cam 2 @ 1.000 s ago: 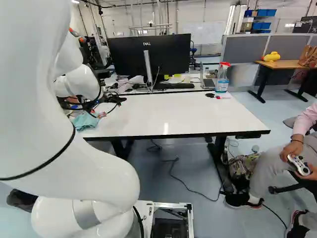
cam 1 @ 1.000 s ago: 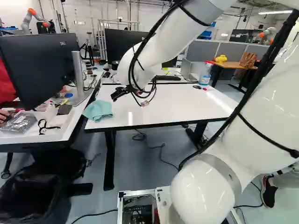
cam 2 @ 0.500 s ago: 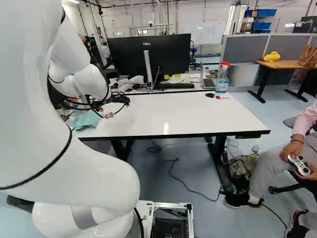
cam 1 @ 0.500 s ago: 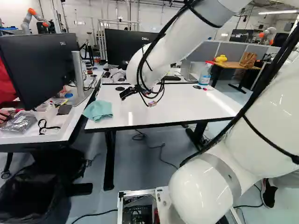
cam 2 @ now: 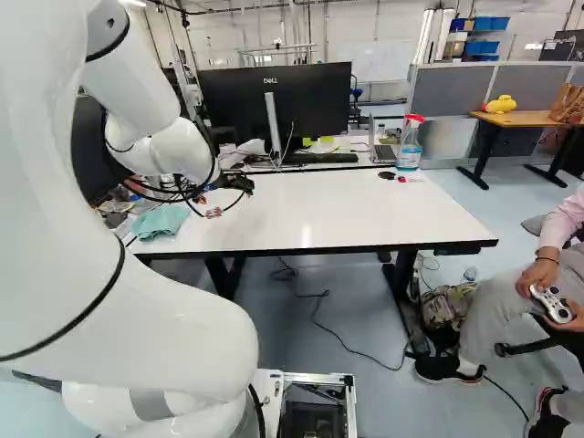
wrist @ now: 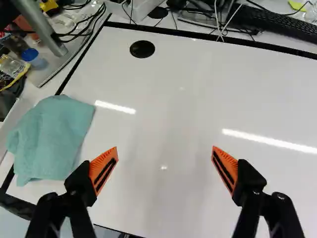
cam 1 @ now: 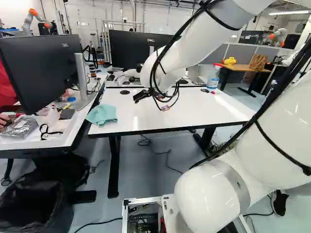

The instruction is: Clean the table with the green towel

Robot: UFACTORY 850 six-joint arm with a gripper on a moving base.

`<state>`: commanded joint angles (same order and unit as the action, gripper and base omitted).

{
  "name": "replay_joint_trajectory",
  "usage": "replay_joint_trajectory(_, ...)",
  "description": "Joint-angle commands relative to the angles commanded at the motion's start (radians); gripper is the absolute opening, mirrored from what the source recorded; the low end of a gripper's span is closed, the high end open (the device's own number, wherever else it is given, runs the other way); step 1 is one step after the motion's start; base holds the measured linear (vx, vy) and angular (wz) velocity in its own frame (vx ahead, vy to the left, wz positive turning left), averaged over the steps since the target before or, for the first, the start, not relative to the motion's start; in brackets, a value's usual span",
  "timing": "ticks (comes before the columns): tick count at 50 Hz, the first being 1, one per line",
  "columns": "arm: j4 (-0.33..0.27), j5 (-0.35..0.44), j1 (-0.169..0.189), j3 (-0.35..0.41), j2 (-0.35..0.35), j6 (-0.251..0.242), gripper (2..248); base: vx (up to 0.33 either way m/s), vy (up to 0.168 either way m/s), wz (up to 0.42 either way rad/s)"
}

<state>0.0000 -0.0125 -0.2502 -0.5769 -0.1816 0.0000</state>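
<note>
Currently | gripper (cam 1: pixel 136 99) above the white table (cam 1: pixel 184 109), its fingers spread wide | green towel (cam 1: pixel 102 115) crumpled on the table's near corner, at the left of the left base view, outside the fingers' span

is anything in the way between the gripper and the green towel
Nothing visible stands in the way. The open gripper hangs over the white table, with the green towel beside it and only tabletop between them. The spray bottle stands near the table's far edge, away from the towel.
</note>
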Motion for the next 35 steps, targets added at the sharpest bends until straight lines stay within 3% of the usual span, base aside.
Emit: replay_joint_trajectory(35, 0.000, 0.000, 0.139, 0.017, -0.018, 0.000, 247, 0.000, 0.000, 0.000)
